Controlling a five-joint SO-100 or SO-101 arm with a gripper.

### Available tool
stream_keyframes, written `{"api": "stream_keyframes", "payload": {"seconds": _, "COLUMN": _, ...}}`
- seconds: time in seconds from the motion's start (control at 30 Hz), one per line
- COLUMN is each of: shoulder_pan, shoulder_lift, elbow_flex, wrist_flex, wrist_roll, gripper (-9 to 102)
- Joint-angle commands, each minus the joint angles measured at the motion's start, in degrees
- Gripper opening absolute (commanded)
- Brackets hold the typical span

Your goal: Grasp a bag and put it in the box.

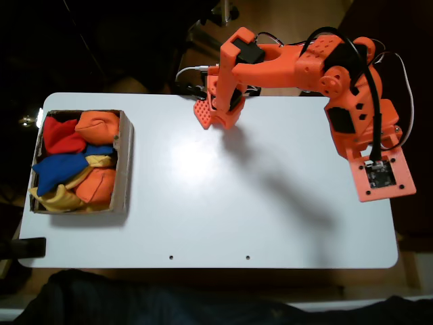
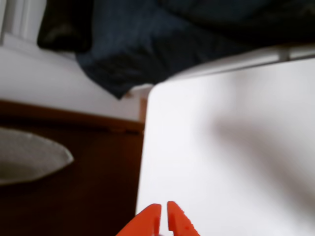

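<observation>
My gripper (image 1: 206, 116) hung over the right edge of the white table (image 1: 223, 203), well apart from the box (image 1: 124, 162), its fingertips (image 2: 150, 219) nearly together around nothing. The red bag (image 1: 59, 135) lay inside the box's far corner, among orange, blue and yellow bags.

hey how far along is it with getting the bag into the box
Done, by the look of it: a red bag lies in the cardboard box among orange, blue and yellow ones, and the white table carries no loose bag. In hand: nothing; the gripper is nearly closed and empty above the table's edge. Left: nothing visible.
</observation>
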Motion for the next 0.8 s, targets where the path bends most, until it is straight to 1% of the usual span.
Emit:
{"api": "stream_keyframes", "payload": {"seconds": 0.0, "shoulder_pan": -1.76, "shoulder_lift": -0.09, "elbow_flex": -2.37, "wrist_flex": -1.41, "wrist_roll": -0.79, "gripper": 0}}
{"api": "stream_keyframes", "payload": {"seconds": 0.77, "shoulder_pan": -14.41, "shoulder_lift": -2.90, "elbow_flex": -2.37, "wrist_flex": -1.85, "wrist_roll": -3.52, "gripper": 0}}
